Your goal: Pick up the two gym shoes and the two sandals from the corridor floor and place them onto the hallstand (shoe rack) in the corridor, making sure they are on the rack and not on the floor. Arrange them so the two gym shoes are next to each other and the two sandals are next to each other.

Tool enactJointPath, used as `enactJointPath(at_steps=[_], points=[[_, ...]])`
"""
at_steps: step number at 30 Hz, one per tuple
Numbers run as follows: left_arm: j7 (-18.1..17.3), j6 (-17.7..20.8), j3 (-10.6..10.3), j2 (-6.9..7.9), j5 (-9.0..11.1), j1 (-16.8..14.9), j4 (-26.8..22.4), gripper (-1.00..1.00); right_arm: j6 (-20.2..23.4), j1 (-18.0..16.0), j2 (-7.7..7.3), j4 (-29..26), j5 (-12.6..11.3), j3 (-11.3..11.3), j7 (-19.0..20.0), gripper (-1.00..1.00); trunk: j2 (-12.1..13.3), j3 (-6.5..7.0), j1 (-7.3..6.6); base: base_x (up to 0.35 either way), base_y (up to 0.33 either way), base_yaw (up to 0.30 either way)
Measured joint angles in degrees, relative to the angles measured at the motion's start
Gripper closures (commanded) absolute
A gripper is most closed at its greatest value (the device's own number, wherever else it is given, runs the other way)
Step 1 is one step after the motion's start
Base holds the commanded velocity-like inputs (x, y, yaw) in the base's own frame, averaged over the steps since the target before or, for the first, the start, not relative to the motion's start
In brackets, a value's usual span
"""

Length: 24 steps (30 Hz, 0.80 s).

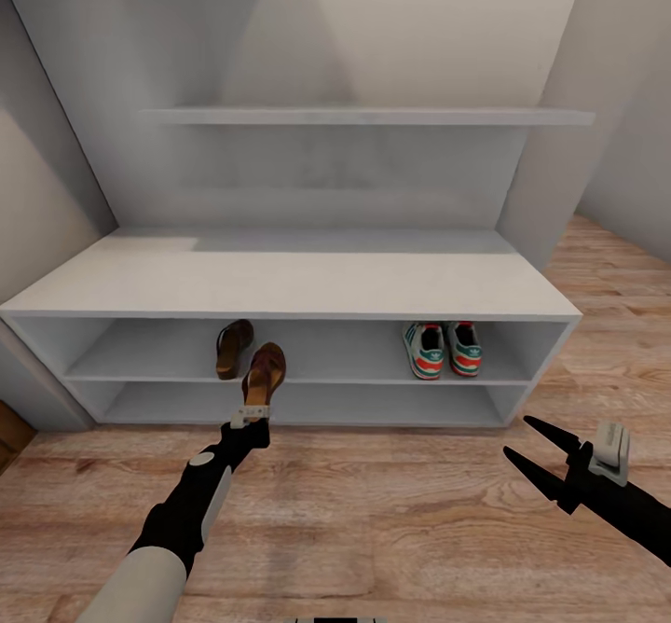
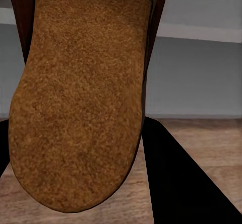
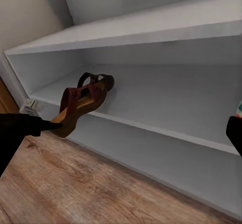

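Observation:
Both cream gym shoes (image 1: 443, 350) stand side by side on the right of the upper shelf of the pale grey hallstand (image 1: 289, 283). One brown sandal (image 1: 233, 348) lies on the left of that same shelf. My left gripper (image 1: 253, 410) is shut on the heel of the second sandal (image 1: 265, 371), which is tilted with its toe over the shelf's front edge, just right of the first. Its tan sole (image 2: 80, 98) is close in the left wrist view; the right wrist view shows this sandal (image 3: 80, 103) from the side. My right gripper (image 1: 516, 435) hangs open over the corridor floor (image 1: 373, 520), holding nothing.
The lower shelf (image 1: 298, 406) and the flat top hold nothing. A wall shelf (image 1: 363, 117) runs above the unit. Walls close in on both sides, and a brown object (image 1: 11, 435) pokes in at the far left by the floor.

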Motion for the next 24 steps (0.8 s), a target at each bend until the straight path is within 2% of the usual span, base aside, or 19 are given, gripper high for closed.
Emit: enactJointPath(at_steps=[18, 24], points=[[0.0, -0.2, 0.1, 0.02, 0.0, -0.1, 0.2, 1.00, 0.0, 0.0, 0.01, 0.0, 0.0, 1.1, 0.0, -1.00, 0.0, 0.00, 0.00, 0.005, 0.000, 0.000], [0.1, 0.0, 0.1, 0.06, -0.1, -1.1, 0.4, 1.00, 0.0, 0.0, 0.06, 0.0, 0.1, 1.1, -0.1, -1.00, 0.0, 0.00, -0.02, 0.142, 0.000, 0.000]])
